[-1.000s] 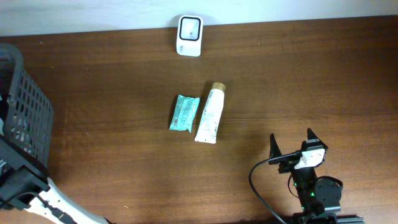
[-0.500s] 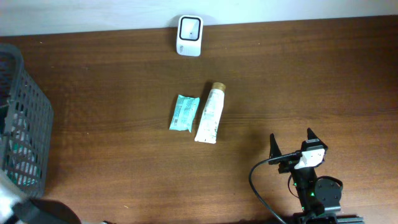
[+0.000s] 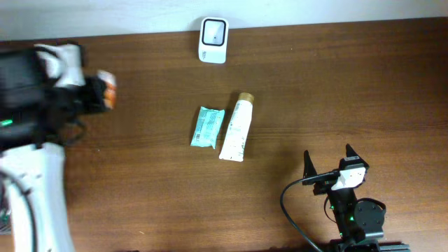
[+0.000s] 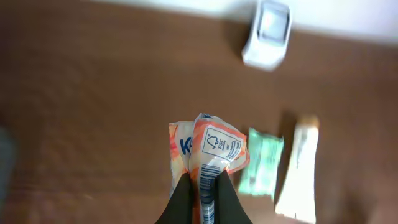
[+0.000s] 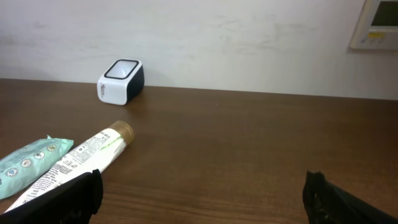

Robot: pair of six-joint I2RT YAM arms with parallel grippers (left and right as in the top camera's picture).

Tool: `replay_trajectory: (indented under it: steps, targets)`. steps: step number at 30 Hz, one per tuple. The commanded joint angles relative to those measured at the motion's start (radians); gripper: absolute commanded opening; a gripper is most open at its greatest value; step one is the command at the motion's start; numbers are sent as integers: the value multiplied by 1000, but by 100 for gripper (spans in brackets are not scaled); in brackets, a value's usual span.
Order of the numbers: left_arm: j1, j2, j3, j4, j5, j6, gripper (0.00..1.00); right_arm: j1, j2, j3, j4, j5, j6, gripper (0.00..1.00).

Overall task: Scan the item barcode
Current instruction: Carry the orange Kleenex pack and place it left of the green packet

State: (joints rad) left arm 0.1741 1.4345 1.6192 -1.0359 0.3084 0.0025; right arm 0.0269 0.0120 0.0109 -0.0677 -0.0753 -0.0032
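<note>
Newly swung over the tabletop's far-left corner, we are clenching the orange packet (image 4: 210,146) in the left gripper (image 4: 204,198), presumably bringing it to the table beside the teal packet; the right gripper (image 3: 329,162) is resting released.

wood table (image 3: 315,91): white scanner (image 3: 213,31) far edge, teal packet (image 3: 207,127) beside tube (image 3: 236,128)

Orange-and-white packet (image 4: 208,149); teal pouch (image 3: 207,127); white scanner (image 3: 213,31); brown table (image 3: 350,91)
</note>
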Motion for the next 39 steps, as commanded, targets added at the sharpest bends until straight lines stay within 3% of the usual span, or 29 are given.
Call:
replay_trajectory:
  steps: [1,6,10,13,15,17,21,23,24,25,27,29,32,39]
  targets:
    - [-141,38,-155,42,-105,-12,0,6,-6,-5,-5,2,0,98]
    - [-285,129,-360,266,-134,-23,0,6,-6,-5,-4,2,0,98]
    - [-348,237,-397,378,-196,-44,0,6,-6,-5,-4,2,0,98]
    - [-394,334,-397,418,-317,-128,0,6,-6,-5,-4,2,0,98]
    - [-403,369,-397,445,-296,-131,1,6,-6,-5,-5,2,0,98]
    - [-416,388,-397,456,-269,-134,24,6,-6,-5,-4,2,0,98]
    - [-448,391,-397,487,-267,-133,80,6,-6,-5,-5,2,0,98]
    - [-454,391,-397,512,-268,-133,86,6,-6,-5,-5,2,0,98]
    - [-454,391,-397,524,-269,-133,84,6,-6,-5,-4,2,0,98]
    - [-453,391,-397,531,-278,-132,69,6,-6,-5,-4,2,0,98]
    - [-453,391,-397,530,-338,-133,25,6,-6,-5,-5,2,0,98]
    - [-453,391,-397,526,-399,-134,11,6,-6,-5,-5,2,0,98]
    - [-453,391,-397,503,-520,-133,0,6,-6,-5,-4,2,0,98]
    - [-453,438,-397,436,-503,-149,0,6,-6,-5,-4,2,0,98]
